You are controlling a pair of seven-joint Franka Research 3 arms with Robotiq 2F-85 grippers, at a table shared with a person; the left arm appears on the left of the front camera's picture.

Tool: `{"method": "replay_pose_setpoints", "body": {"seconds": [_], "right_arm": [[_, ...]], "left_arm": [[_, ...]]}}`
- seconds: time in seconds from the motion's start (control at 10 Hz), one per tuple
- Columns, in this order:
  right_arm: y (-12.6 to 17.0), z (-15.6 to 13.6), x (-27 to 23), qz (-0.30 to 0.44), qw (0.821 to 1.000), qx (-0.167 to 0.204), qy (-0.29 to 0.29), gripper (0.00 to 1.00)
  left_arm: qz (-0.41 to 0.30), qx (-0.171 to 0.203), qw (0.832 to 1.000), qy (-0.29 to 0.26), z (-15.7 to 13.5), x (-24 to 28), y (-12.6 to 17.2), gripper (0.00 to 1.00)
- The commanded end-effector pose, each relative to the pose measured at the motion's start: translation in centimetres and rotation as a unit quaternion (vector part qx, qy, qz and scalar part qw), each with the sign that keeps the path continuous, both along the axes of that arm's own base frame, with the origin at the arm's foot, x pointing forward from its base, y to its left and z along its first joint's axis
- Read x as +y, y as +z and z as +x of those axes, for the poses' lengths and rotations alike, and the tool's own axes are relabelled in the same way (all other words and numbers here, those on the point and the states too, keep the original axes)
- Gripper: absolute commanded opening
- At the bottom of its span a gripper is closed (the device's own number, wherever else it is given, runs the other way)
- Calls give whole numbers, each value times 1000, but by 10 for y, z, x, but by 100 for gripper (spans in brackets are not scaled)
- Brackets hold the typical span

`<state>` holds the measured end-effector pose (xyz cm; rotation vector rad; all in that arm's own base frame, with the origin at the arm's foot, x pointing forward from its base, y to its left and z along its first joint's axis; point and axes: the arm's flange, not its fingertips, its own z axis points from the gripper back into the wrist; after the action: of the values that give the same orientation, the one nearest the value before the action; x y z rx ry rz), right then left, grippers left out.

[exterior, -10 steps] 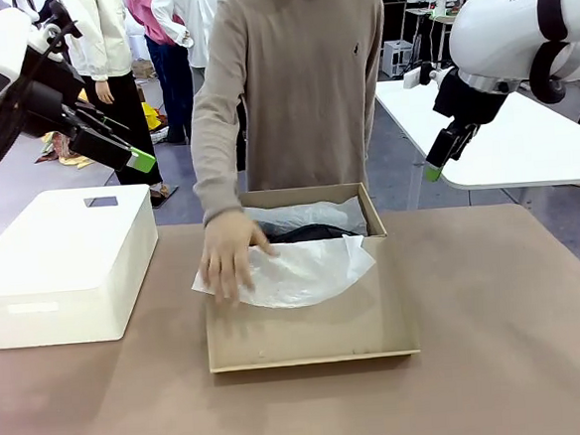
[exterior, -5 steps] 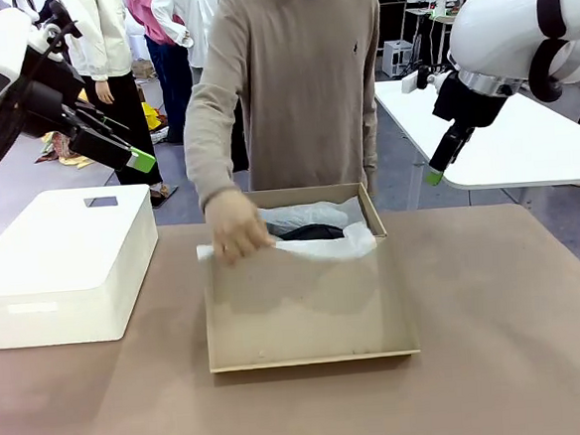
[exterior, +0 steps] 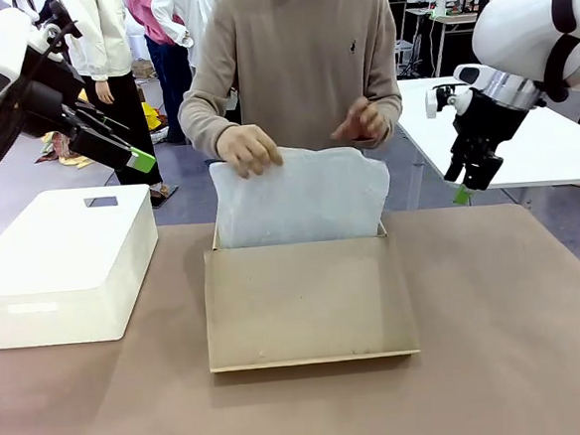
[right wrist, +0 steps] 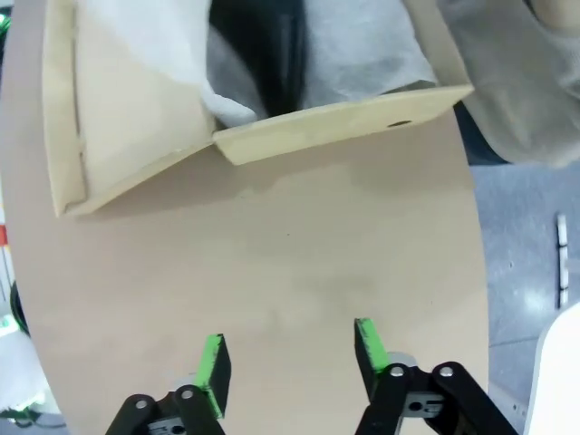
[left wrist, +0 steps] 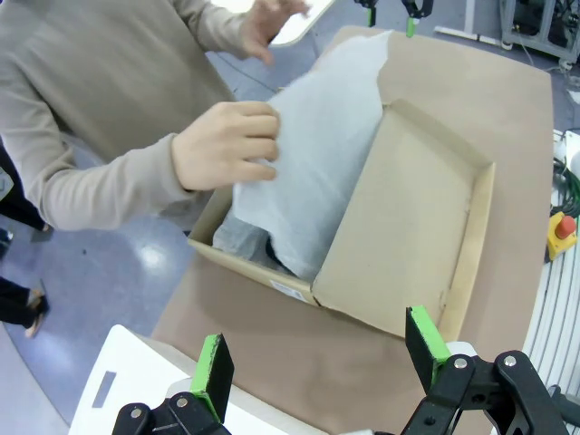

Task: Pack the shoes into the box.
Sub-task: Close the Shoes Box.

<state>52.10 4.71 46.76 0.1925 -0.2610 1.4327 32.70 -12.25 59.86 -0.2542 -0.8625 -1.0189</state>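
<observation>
The tan cardboard box stands mid-table, its flap lid lying open toward me. A person's hand holds a sheet of white tissue paper upright over the box, hiding the inside in the front view. In the right wrist view a black shoe shows inside the box between folds of tissue. My left gripper hangs open high at the far left, looking down on the box from well above. My right gripper is open above the bare tabletop, right of the box.
A large white plastic bin sits upside down at the table's left. A white table stands behind my right arm. The person's other hand hovers over the box's far right corner. Bare brown tabletop lies right of the box.
The person lifted the tissue from the lid and now holds it upright over the box. My right gripper moved right and lower, its jaws narrowing a little. The left arm stayed still.
</observation>
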Motion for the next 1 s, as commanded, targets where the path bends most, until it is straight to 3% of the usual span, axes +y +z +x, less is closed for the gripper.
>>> {"method": "replay_pose_setpoints", "body": {"seconds": [0.0,0.1,0.2,0.6,0.9], "right_arm": [[-1,5,-14,37,998,4,51,22],[0,6,-18,54,996,5,75,3],[1,7,-18,59,994,10,88,0],[7,15,-17,97,986,64,122,0],[12,18,-10,91,986,112,88,0]], "left_arm": [[-4,1,1000,-4,0,1,0,100],[-4,1,1000,-4,0,1,0,100],[-4,1,1000,-4,0,1,0,100],[-4,1,1000,-4,0,1,0,100],[-4,1,1000,-4,0,1,0,100]]}}
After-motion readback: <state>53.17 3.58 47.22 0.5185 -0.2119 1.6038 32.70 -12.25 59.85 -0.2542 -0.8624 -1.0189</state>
